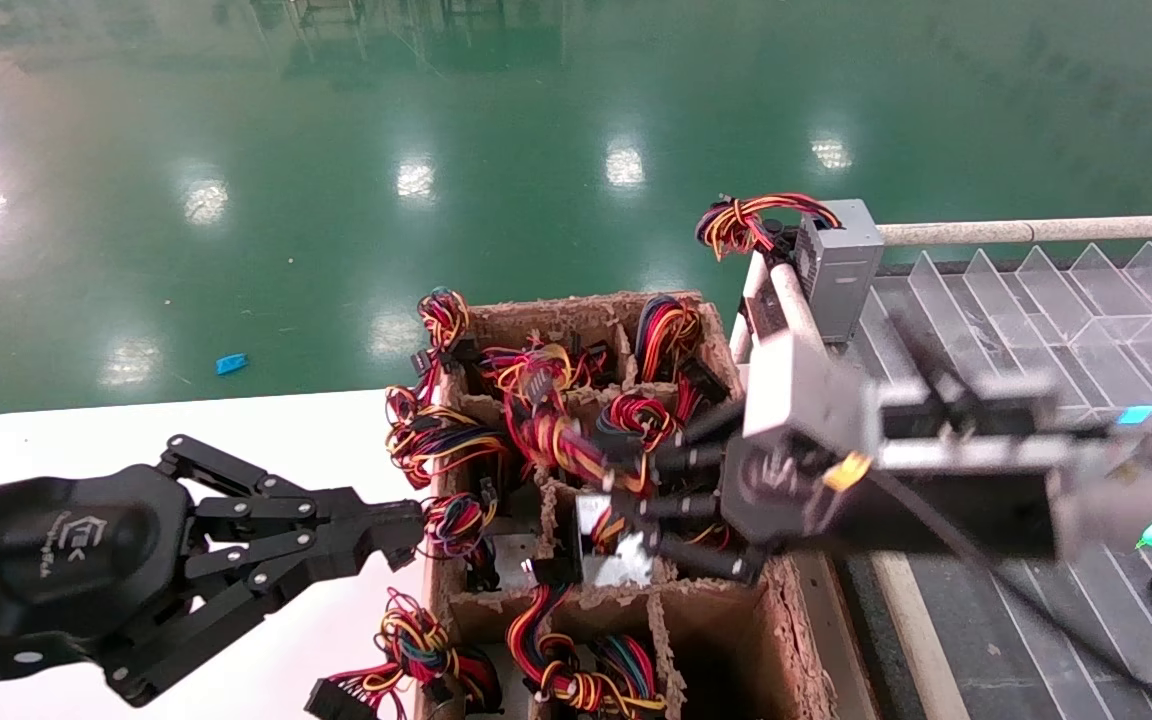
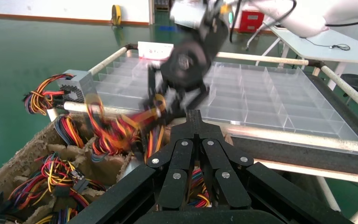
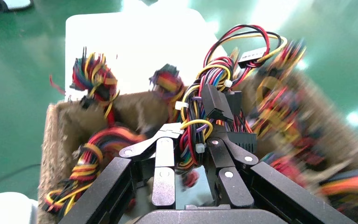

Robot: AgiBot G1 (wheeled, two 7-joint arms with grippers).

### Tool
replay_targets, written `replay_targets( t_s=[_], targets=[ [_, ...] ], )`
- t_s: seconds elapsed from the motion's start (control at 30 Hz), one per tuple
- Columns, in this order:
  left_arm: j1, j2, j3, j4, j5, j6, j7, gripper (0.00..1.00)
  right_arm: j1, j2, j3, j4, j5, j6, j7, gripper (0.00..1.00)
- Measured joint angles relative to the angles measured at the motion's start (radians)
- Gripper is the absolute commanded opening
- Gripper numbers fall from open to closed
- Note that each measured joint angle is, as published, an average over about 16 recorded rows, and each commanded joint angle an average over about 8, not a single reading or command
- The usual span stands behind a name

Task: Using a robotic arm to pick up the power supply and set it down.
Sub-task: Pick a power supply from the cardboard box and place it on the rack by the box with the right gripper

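Observation:
A silver-grey power supply [image 1: 624,566] lies in a middle compartment of the cardboard box [image 1: 576,305]. Its red, yellow and black wire bundle [image 3: 199,100] rises between the fingers of my right gripper [image 1: 626,500]. That gripper reaches into the box from the right and is shut on the bundle [image 1: 616,462], seen close in the right wrist view at the gripper [image 3: 191,135]. The supply's shiny metal top [image 3: 168,193] shows under the jaws. My left gripper [image 1: 406,530] hovers shut and empty at the box's left side; the left wrist view shows this gripper [image 2: 195,117] facing the right gripper [image 2: 170,105].
Several other wire bundles [image 1: 441,435] fill the box's compartments. Another silver power supply [image 1: 841,265] sits at the corner of the clear divided tray [image 1: 1086,300] on a metal-railed rack to the right. A white table [image 1: 236,430] lies to the left, green floor beyond.

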Motion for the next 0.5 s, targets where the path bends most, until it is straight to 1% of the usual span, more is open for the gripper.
replay_targets(
  t_s=[0.27, 0.5],
  targets=[
    [0.000, 0.000, 0.000, 0.000, 0.000, 0.000, 0.000, 0.00, 0.213, -0.008, 0.024, 0.003, -0.031, -0.073, -0.067, 0.00],
    [0.000, 0.000, 0.000, 0.000, 0.000, 0.000, 0.000, 0.00, 0.380, -0.018, 0.028, -0.005, -0.110, -0.097, -0.115, 0.00]
  ],
)
